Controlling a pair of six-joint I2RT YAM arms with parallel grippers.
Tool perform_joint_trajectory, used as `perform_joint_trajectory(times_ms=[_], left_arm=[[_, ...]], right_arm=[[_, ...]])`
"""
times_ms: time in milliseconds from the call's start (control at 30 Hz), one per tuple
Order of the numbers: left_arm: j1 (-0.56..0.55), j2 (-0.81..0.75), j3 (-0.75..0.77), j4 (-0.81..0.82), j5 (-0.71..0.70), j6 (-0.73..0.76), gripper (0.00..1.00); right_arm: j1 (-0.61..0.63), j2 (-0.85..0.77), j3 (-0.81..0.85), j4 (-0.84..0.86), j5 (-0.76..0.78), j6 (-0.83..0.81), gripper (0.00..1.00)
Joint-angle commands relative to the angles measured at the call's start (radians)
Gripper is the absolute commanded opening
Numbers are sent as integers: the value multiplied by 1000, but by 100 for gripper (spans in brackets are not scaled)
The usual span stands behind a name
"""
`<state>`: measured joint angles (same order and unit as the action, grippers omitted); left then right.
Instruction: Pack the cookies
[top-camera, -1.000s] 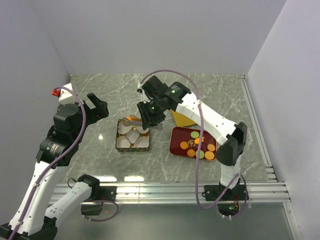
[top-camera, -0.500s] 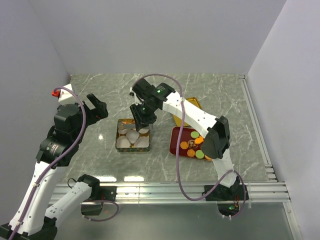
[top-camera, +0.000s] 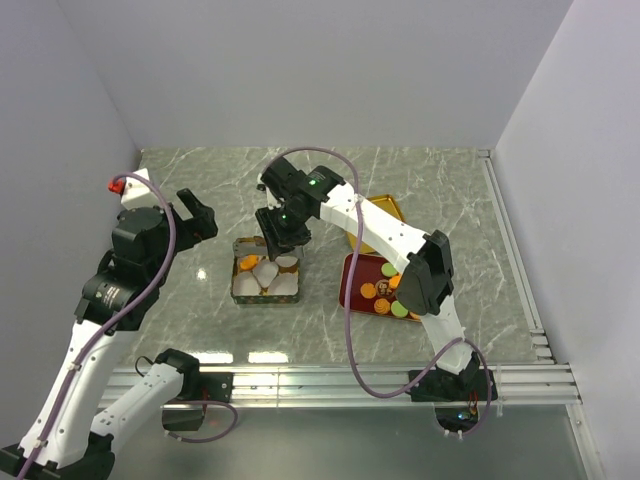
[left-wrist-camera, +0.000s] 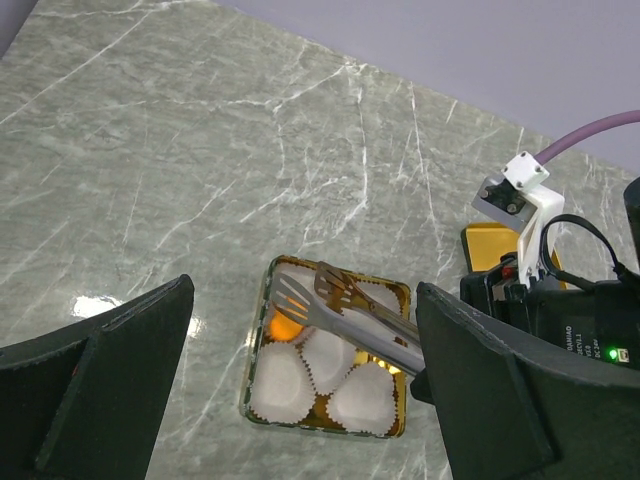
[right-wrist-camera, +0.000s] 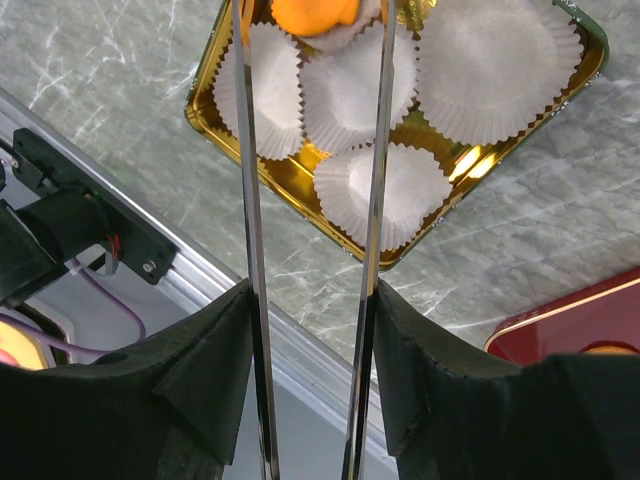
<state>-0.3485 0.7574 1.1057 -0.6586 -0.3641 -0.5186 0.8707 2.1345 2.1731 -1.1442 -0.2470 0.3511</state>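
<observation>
A: What's in the gold tin (top-camera: 236, 296) on the marbled table (top-camera: 440, 180)?
B: White paper cups (right-wrist-camera: 490, 65), packed side by side. Seen from above, one orange cookie (right-wrist-camera: 310, 10) lies in the cup at the tin's 10 o'clock corner. The other cups in view show only paper.
A: And the rest of the cookies (top-camera: 368, 291)?
B: On the red tray (top-camera: 352, 272) at the tin's 3 o'clock. They are mostly orange with a few green, all lying flat. A gold lid (top-camera: 390, 207) sits at the tray's 12 o'clock, partly behind the arm.
A: The claws?
B: The right gripper (right-wrist-camera: 312, 310) is clamped on metal tongs (left-wrist-camera: 350, 322), whose tips stand parted over the filled cup — touching the cookie or not, I can't tell. The left gripper (top-camera: 198, 212) hangs at the tin's 10 o'clock, jaws spread wide, holding nothing.
</observation>
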Motion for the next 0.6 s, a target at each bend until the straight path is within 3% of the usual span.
perform_joint_trajectory(times_ms=[0, 333, 567], left_arm=[[-4, -12, 32, -6, -2, 22, 99], [-4, 2, 63, -12, -10, 17, 100], [-4, 34, 88, 2, -24, 17, 99]], right_arm=[[-1, -12, 7, 34, 15, 0, 56], [-2, -33, 66, 6, 18, 0, 56], [-2, -135, 65, -22, 46, 3, 56]])
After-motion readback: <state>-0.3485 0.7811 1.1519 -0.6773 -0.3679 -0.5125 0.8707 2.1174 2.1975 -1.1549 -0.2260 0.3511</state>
